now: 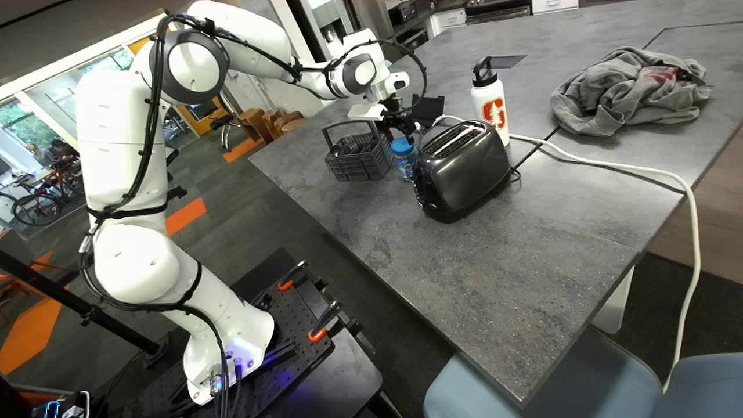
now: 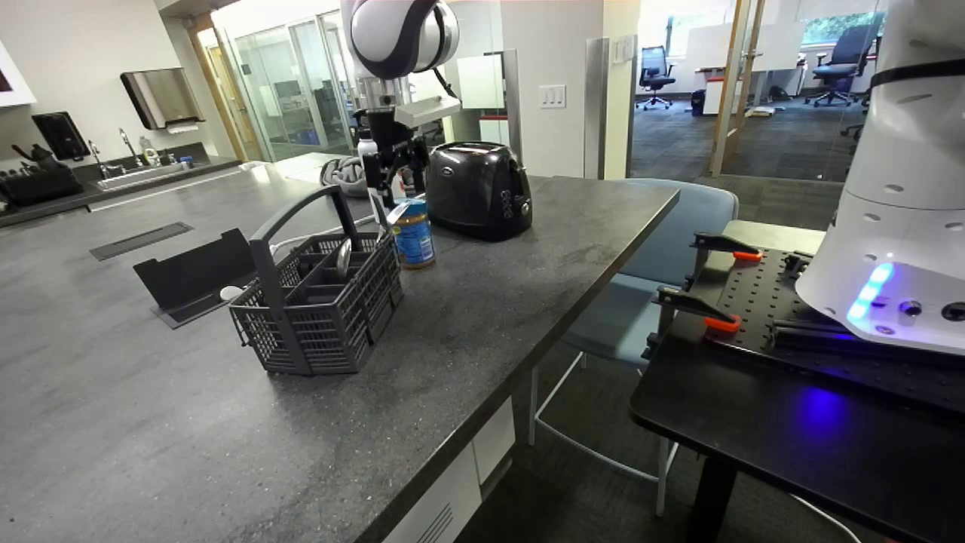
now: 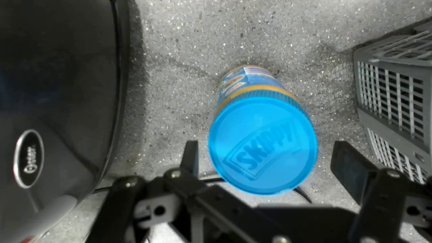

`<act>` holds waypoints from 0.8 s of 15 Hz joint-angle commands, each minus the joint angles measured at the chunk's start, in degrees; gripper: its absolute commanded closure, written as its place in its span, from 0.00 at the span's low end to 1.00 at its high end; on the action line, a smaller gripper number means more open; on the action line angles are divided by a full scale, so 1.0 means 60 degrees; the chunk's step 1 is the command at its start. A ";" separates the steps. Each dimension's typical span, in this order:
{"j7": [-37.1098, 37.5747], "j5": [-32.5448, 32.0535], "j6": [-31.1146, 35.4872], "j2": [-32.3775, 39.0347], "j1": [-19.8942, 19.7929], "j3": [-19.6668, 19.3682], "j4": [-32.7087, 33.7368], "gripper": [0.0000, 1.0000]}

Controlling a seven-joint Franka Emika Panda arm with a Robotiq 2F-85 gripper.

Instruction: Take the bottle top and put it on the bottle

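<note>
The bottle top is a round bright-blue cap (image 3: 263, 145) with raised SKIPPY lettering. It sits on the bottle, a short jar (image 3: 241, 79) with a blue label and a yellowish-brown band under the cap. The jar stands upright on the counter in both exterior views (image 1: 406, 166) (image 2: 416, 245), and the cap shows there too (image 1: 401, 146) (image 2: 412, 209). My gripper (image 3: 265, 153) is open. In the wrist view its fingers lie on either side of the cap, with gaps on both sides. It also shows just above the jar in both exterior views (image 1: 400, 126) (image 2: 402, 183).
A black toaster (image 1: 461, 168) stands close on one side of the jar. A grey cutlery basket (image 2: 324, 324) stands close on the other. Behind are a white bottle with a red mark (image 1: 492, 107), a black flap (image 2: 200, 275), a white cable (image 1: 609, 162) and a grey cloth (image 1: 624, 96).
</note>
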 commanded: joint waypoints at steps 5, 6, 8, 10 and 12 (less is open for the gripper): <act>-0.0153 0.0360 -0.0152 -0.0721 -0.0096 0.0317 -0.0198 0.07; -0.0163 0.0426 -0.0161 -0.0840 -0.0103 0.0357 -0.0232 0.26; -0.0017 0.0473 -0.0231 -0.1123 -0.0075 0.0335 -0.0323 0.42; 0.0041 0.0489 -0.0375 -0.1372 -0.0079 0.0288 -0.0417 0.58; 0.0079 0.0477 -0.0720 -0.1579 -0.0102 0.0243 -0.0497 0.73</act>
